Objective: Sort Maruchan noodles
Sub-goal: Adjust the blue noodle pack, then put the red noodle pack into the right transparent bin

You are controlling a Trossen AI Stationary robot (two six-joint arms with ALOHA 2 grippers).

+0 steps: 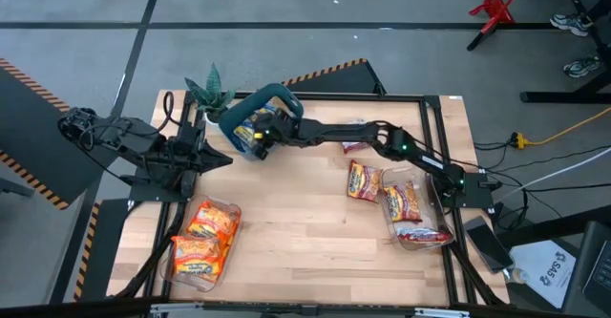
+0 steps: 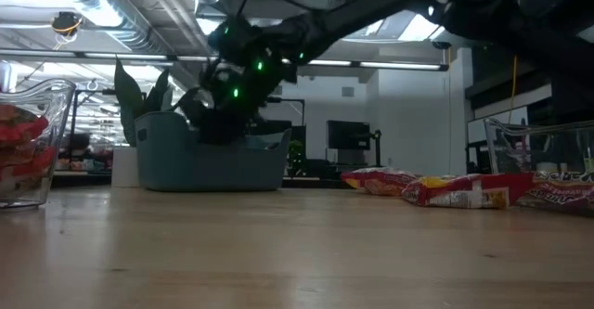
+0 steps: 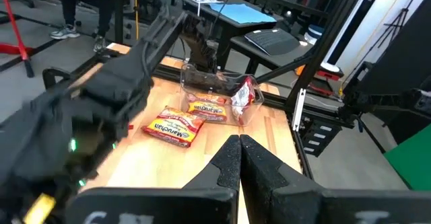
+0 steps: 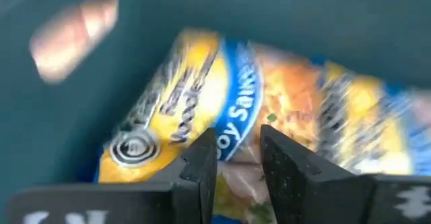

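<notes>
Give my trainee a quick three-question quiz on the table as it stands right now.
1. True or false: the right gripper is inside the teal bin.
2. What does the right wrist view show between its fingers? A) a red-white packet B) a blue and yellow noodle packet C) nothing
3. Which clear tray holds orange packets, the one on the left arm's side or the one on the right arm's side?

Key: 1 true; 2 B; 3 the left arm's side.

Teal bin [image 1: 270, 98] beside a green plant [image 1: 209, 91]; clear trays [image 1: 431, 234] at both table ends.
</notes>
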